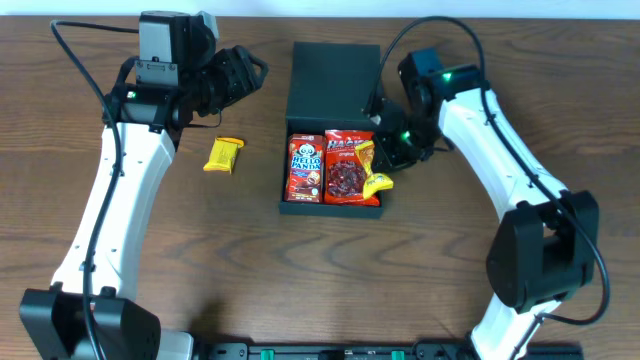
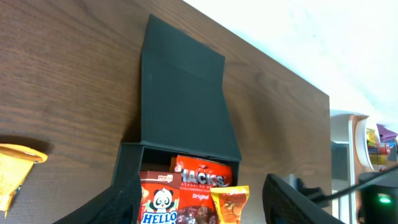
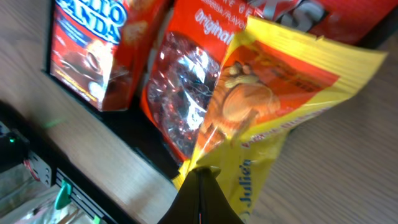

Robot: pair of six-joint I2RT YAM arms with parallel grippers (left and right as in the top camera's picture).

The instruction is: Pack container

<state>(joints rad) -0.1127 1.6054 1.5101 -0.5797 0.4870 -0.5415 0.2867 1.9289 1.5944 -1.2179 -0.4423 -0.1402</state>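
Observation:
The dark container (image 1: 287, 140) sits mid-table with its flap lid (image 1: 335, 78) open to the back. Inside lie a red Hello Panda box (image 1: 305, 168) and a red snack packet (image 1: 348, 165). My right gripper (image 1: 392, 150) is shut on a yellow packet (image 1: 376, 178) that hangs over the container's right front corner. In the right wrist view the shut fingers (image 3: 200, 171) pinch the yellow packet (image 3: 280, 93) over the red packet (image 3: 180, 106). My left gripper (image 1: 240, 75) is open and empty, left of the lid; its view shows the container (image 2: 183, 93) ahead.
A second yellow packet (image 1: 224, 154) lies on the wooden table left of the container; it also shows at the left edge of the left wrist view (image 2: 15, 165). A black rail (image 1: 380, 350) runs along the table's front edge.

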